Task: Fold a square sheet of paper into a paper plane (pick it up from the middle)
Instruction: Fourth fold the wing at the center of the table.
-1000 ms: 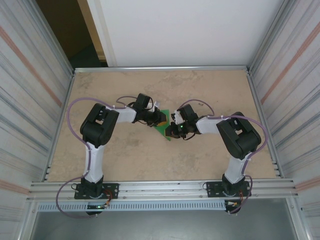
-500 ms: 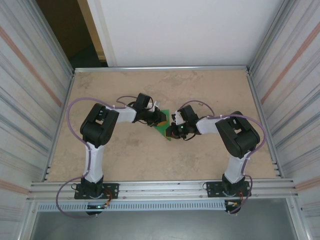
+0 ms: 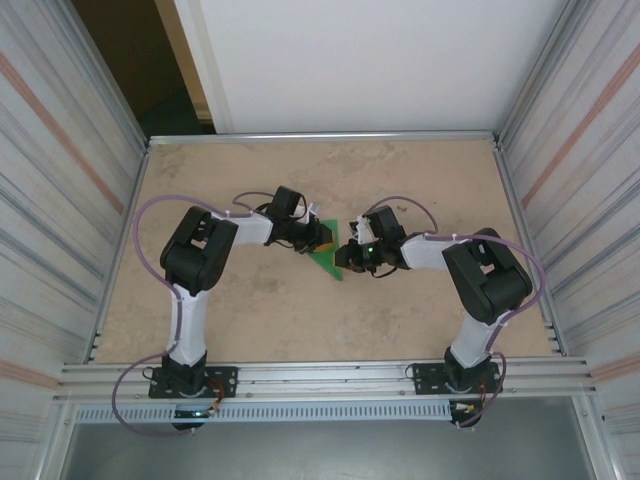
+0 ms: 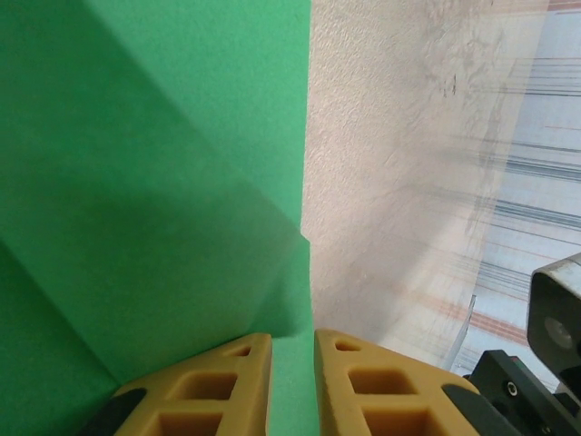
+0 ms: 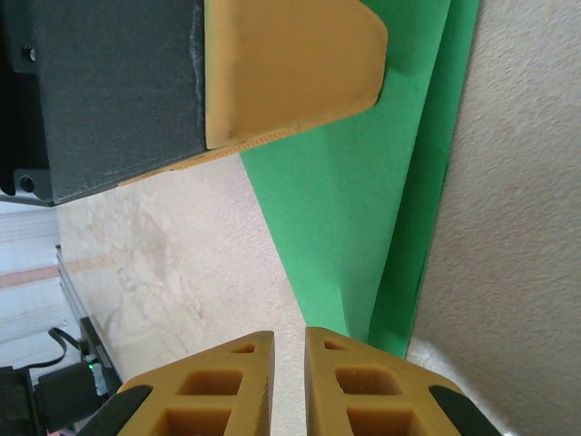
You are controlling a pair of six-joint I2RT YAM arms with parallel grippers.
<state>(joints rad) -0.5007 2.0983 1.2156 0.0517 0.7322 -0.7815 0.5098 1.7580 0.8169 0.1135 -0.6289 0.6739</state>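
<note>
Part-folded square sheet of paper (image 3: 325,258) mid-tabletop (image 3: 420,320): light, floppy, creases easily (grab folded edges). Left claw (image 4: 292,381) nearly closed, over its edge; right claw (image 5: 289,381) nearly closed, empty.

Right gripper (image 3: 349,255) off green paper (image 3: 327,262)
</note>
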